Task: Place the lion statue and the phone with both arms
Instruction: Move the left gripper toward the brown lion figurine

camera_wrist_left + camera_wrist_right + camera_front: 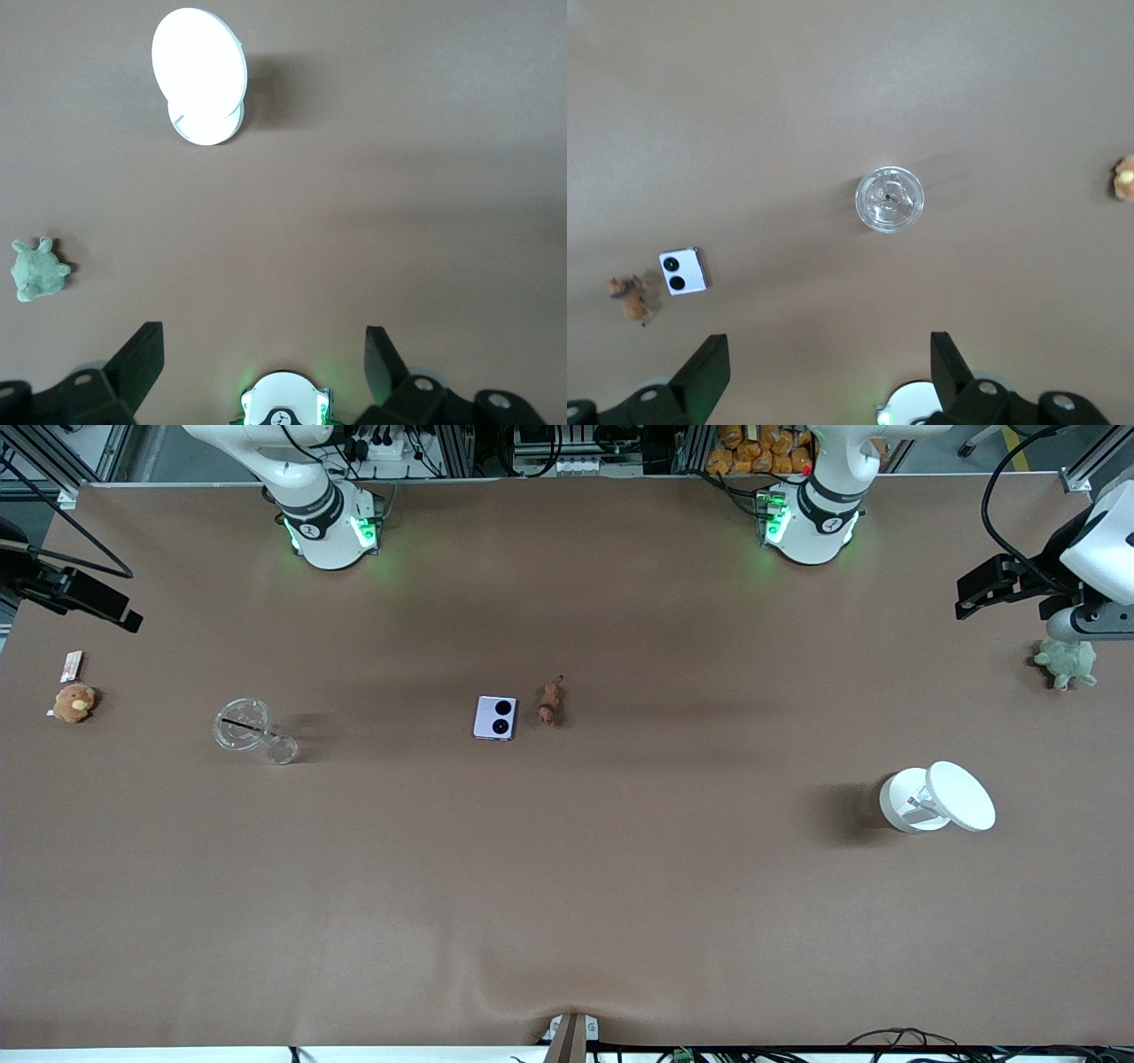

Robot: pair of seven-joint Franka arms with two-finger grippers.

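Note:
The pale-lilac folded phone lies flat at the table's middle, its two black circles toward the lion statue, a tiny brown figurine right beside it toward the left arm's end. Both show in the right wrist view, phone and lion statue. My right gripper is open and empty, held high at the right arm's end of the table. My left gripper is open and empty, held high at the left arm's end.
A clear glass stand sits toward the right arm's end, a white round stand toward the left arm's end. A green plush turtle and an orange-brown plush toy lie near the table's two ends.

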